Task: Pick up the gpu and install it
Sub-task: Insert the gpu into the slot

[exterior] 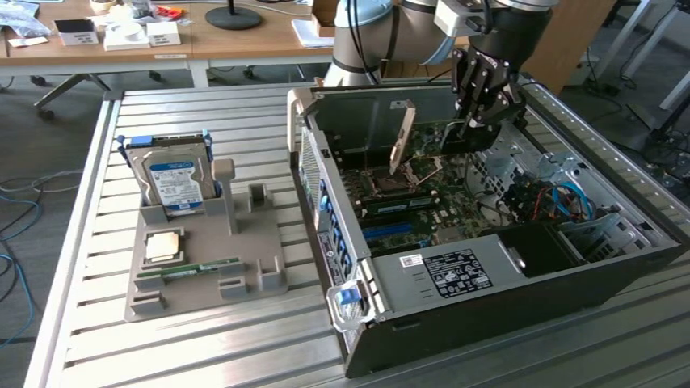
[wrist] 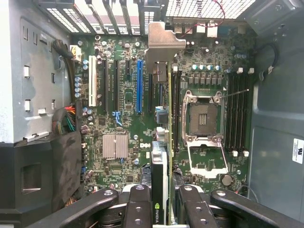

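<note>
The gpu (wrist: 160,190) appears edge-on in the wrist view, a thin dark card with a small logo label and a silver bracket (wrist: 164,42) at its far end. My gripper (wrist: 164,211) is shut on it, one black finger on each face. The card hangs upright over the green motherboard (wrist: 123,118), between the blue slot (wrist: 139,85) and the open processor socket (wrist: 203,118). I cannot tell whether its lower edge touches a slot. In the exterior view my gripper (exterior: 480,121) reaches down into the open computer case (exterior: 485,323) with the gpu (exterior: 464,139) below it.
A grey holder tray (exterior: 258,279) on the slatted metal table (exterior: 97,202) carries a hard drive (exterior: 178,182), a processor chip (exterior: 164,245) and a memory stick (exterior: 202,268). A power supply (exterior: 453,271) and drive bays with blue cables (exterior: 561,202) crowd the case. Desks stand behind.
</note>
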You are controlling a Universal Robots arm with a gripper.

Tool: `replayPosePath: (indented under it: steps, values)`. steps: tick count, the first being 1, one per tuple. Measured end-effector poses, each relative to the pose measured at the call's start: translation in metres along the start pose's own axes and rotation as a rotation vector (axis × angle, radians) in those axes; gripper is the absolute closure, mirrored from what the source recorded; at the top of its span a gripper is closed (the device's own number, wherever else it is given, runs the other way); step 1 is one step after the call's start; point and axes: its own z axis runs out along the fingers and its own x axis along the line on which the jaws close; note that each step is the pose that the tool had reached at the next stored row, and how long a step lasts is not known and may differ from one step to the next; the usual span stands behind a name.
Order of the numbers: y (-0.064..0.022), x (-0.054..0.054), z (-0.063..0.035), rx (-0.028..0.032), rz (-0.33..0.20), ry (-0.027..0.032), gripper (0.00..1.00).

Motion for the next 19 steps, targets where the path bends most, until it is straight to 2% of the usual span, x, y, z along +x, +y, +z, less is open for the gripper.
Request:
replayPosePath:
  steps: [19]
  values:
    - [0.0037,0.0002,0.009,-0.0001,0.0,0.0,0.73]
